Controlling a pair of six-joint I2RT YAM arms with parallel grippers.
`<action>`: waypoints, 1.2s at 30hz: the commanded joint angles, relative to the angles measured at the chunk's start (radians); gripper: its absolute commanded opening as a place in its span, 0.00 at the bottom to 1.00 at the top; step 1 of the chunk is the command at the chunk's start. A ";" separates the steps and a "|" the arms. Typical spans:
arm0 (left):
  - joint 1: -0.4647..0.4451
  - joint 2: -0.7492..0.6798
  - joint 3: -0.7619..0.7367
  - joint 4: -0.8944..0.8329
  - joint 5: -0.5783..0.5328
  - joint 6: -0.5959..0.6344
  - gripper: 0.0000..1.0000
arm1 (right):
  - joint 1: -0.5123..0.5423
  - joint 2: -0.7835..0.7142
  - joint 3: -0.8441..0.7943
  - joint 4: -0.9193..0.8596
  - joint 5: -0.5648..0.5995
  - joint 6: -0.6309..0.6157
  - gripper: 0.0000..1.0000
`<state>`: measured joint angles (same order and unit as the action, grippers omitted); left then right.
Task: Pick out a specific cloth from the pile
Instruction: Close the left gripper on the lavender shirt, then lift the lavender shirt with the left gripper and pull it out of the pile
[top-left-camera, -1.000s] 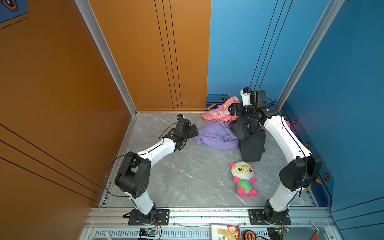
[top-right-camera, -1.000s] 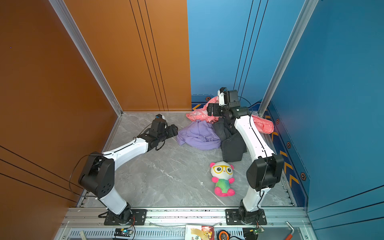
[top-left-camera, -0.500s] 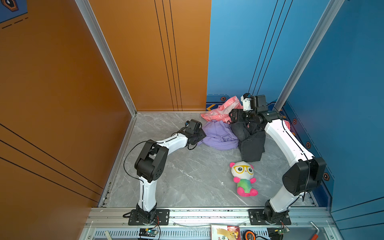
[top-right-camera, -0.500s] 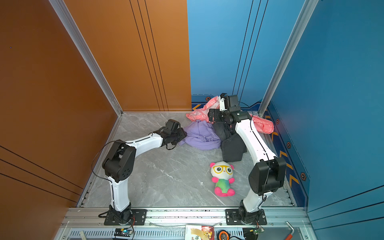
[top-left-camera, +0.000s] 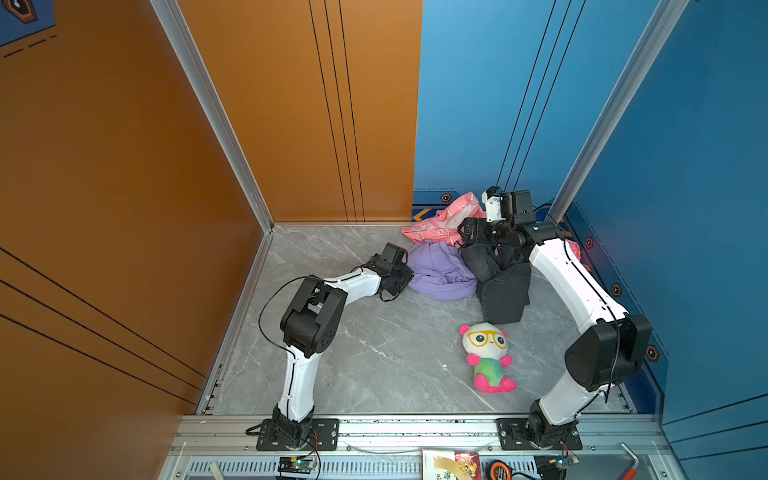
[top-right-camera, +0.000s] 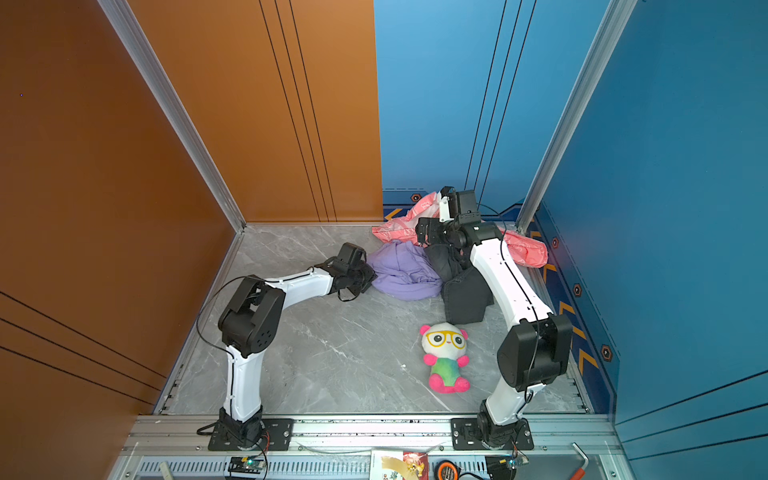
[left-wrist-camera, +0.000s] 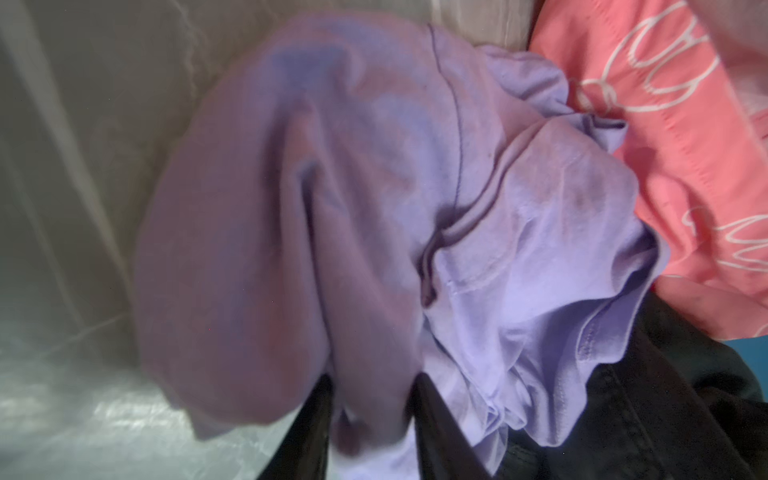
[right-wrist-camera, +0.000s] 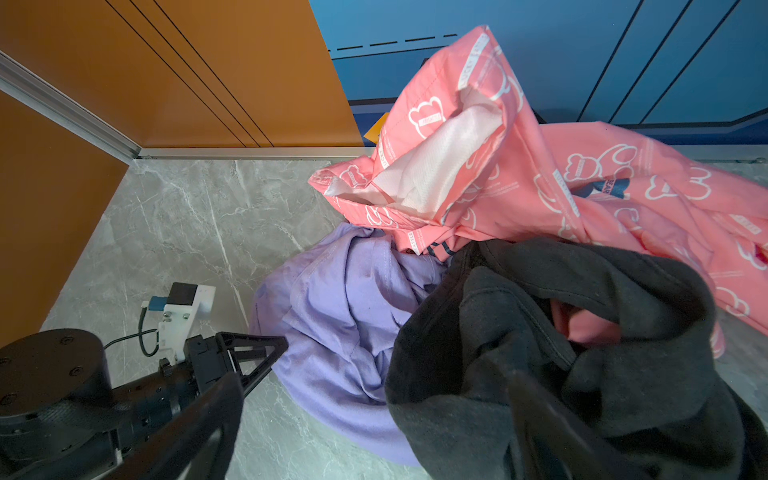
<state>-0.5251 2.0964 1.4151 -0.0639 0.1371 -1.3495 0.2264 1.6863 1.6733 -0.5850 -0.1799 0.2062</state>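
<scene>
Left claw (left-wrist-camera: 374, 379) pinches lilac cloth (left-wrist-camera: 332, 199) at the pile (top-left-camera: 500, 286) edge.

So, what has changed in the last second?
The left end effector reached rightward to the lilac-purple soft cloth and closed on a fold of it. The right end effector stayed open; the salmon-pink printed cloth, black garment and panda plush toy did not move.

Panda plush (top-left-camera: 487, 356) lies face-up on grey marble floor (top-left-camera: 374, 357).
</scene>
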 joint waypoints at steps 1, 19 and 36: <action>-0.003 0.019 0.029 0.017 0.026 -0.020 0.18 | -0.002 -0.021 -0.004 -0.012 0.013 0.009 1.00; -0.004 -0.160 0.204 0.016 -0.047 0.357 0.00 | -0.014 -0.042 -0.062 0.050 0.148 0.012 1.00; -0.044 -0.308 0.537 -0.216 -0.154 0.717 0.00 | -0.030 -0.053 -0.110 0.157 0.209 0.045 1.00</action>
<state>-0.5690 1.8675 1.8854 -0.2424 0.0498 -0.7345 0.1970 1.6432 1.5730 -0.4587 0.0238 0.2306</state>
